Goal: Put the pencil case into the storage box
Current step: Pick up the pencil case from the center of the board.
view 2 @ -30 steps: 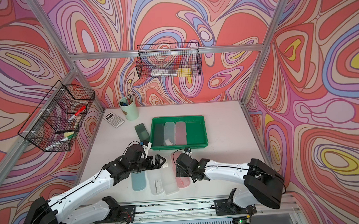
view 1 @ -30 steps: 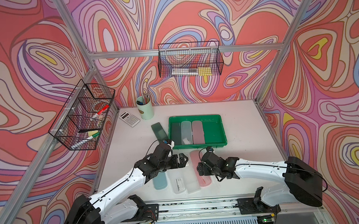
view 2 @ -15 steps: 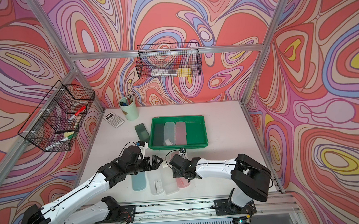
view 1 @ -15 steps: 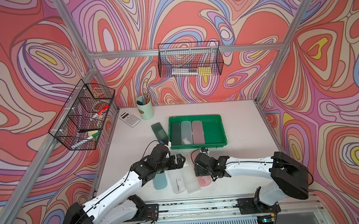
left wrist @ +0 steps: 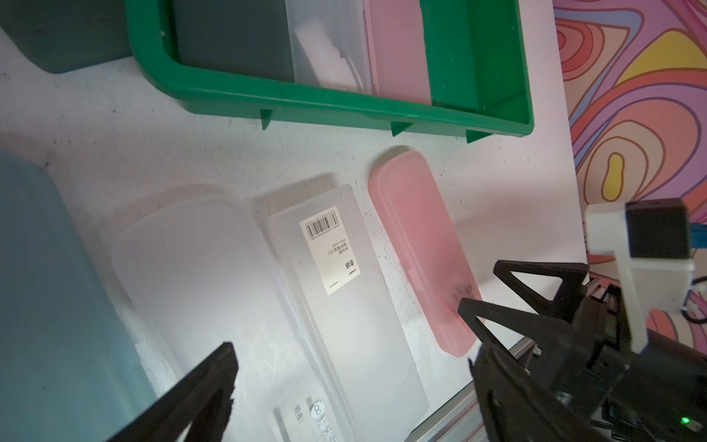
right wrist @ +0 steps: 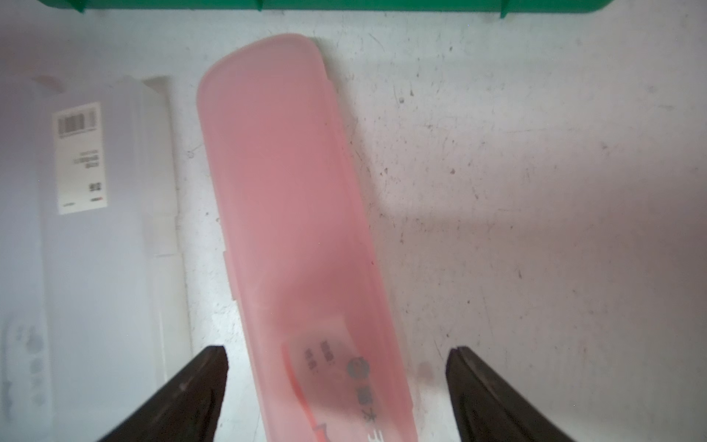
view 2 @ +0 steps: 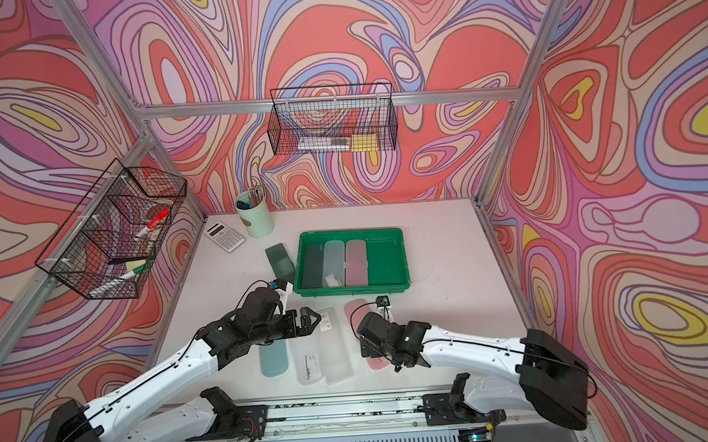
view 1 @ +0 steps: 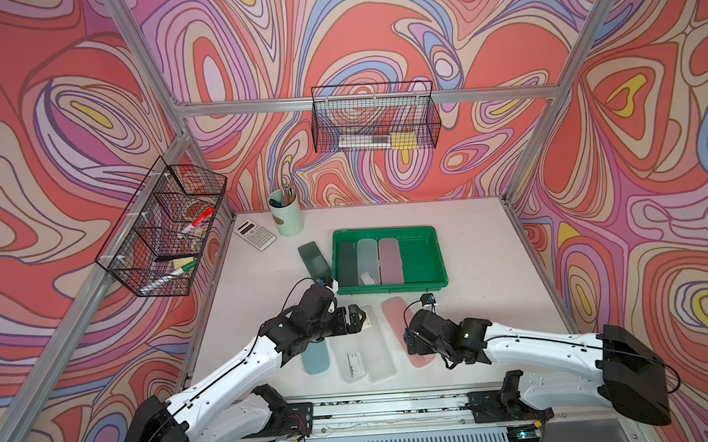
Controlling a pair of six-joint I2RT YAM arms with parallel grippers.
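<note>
**Two sets of fingers apart, pink case outside the box**

Nearest the front, the right gripper (right wrist: 336, 354) is held low, its fingers spread either side of the pink pencil case (right wrist: 283, 191). The case lies flat on the bench (view 1: 485, 306), skewed to the fingers. It could be pinched off-centre and twisted, or the smooth plastic could slip. The left gripper (view 1: 358, 315) is likewise spread, above the clear cases (left wrist: 363, 306). Farther back, three cases are held in the storage box (view 1: 423, 256), whose raised rim could be caught. The pink case's middle is covered in both top views, and its print is blurred.
</note>
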